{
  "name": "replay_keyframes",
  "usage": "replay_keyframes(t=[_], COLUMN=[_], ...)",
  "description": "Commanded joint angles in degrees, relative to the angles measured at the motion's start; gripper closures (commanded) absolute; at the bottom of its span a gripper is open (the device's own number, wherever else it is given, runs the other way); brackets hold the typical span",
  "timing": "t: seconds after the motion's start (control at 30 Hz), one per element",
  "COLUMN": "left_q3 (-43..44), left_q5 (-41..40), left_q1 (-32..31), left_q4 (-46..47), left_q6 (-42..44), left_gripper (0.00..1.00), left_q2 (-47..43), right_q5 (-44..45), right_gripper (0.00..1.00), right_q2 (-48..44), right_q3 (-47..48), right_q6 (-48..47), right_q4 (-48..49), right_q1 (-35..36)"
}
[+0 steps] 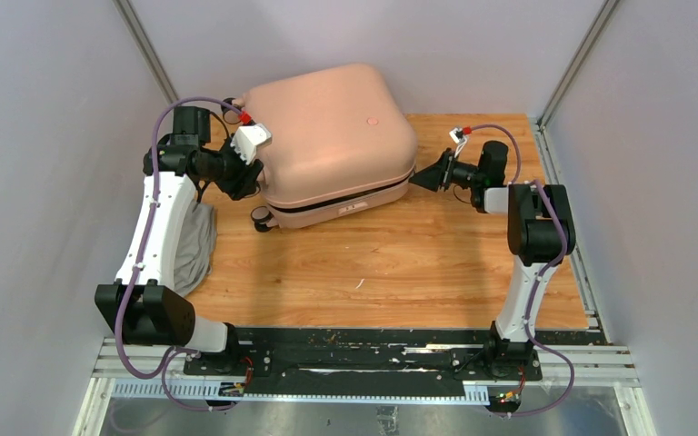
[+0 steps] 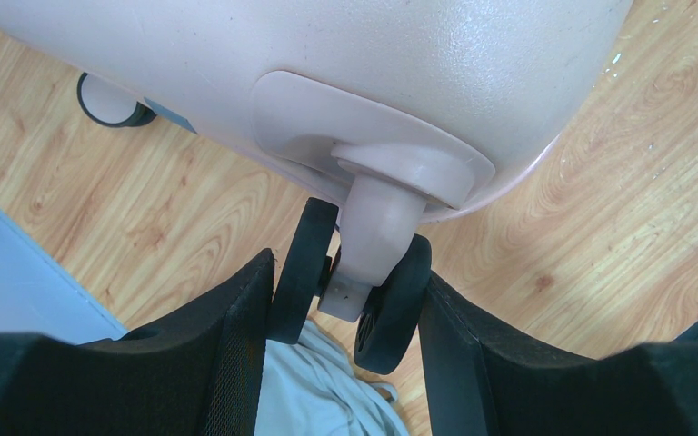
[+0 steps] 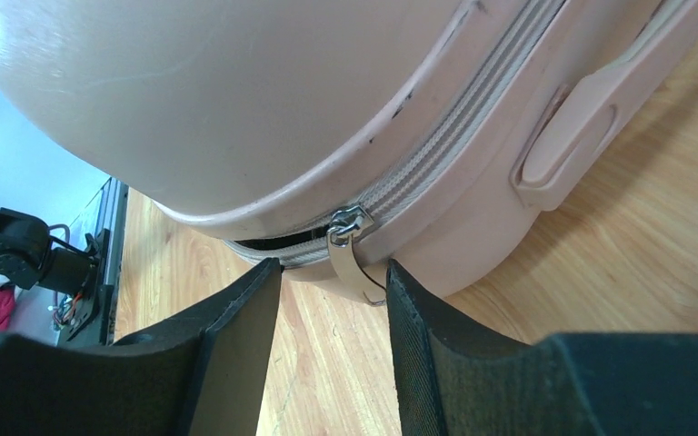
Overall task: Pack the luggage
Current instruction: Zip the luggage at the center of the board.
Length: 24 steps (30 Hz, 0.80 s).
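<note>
Though hidden overhead, left end effector pinches luggage wheel; right end effector spread, flanking zipper.

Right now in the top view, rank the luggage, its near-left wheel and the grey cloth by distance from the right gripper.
1. luggage, right beside the right gripper, on its left.
2. wheel, at the luggage's near-left corner.
3. grey cloth, farthest, at the table's left edge.

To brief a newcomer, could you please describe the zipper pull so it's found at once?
Start at the pink suitcase on the wooden table and follow its zip round the right end. The zipper pull hangs there, between the right fingers: the only shiny metal tab on the shell.
</note>
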State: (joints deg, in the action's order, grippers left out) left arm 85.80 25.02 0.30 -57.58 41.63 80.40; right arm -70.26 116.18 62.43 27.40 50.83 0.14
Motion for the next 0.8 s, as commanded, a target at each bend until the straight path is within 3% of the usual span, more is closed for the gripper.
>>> replay_keyframes(t=[0.0,0.23,0.47,0.67,0.77], left_q3=[3.0,2.9,2.5,1.9,1.8], left_q5=[-1.9,-2.2,-2.0,-2.2,-2.1], left_q1=[1.1,1.1,1.1,1.1,1.1], left_q4=[1.6,1.6,1.6,1.6,1.6], left_q6=[-2.2,-1.9,-1.4,-0.8,-0.5], left_gripper=[1.0,1.0,1.0,1.0,1.0], left_q2=[-3.5,-3.6,-3.6,-3.9,-4.0], right_q5=[1.6,2.5,1.9,1.9,2.1], right_gripper=[0.5,0.62,0.64,0.99,1.0], right_q2=[-0.4,-0.2,0.4,-0.1,-1.2], right_q3=[0.7,3.1,4.3,3.9,2.7], right_q6=[-6.5,-6.6,-6.7,-6.5,-7.1], right_q4=[-7.6,-7.6,-7.8,-7.1,-7.1], right_q1=[2.5,2.9,2.9,2.9,2.8])
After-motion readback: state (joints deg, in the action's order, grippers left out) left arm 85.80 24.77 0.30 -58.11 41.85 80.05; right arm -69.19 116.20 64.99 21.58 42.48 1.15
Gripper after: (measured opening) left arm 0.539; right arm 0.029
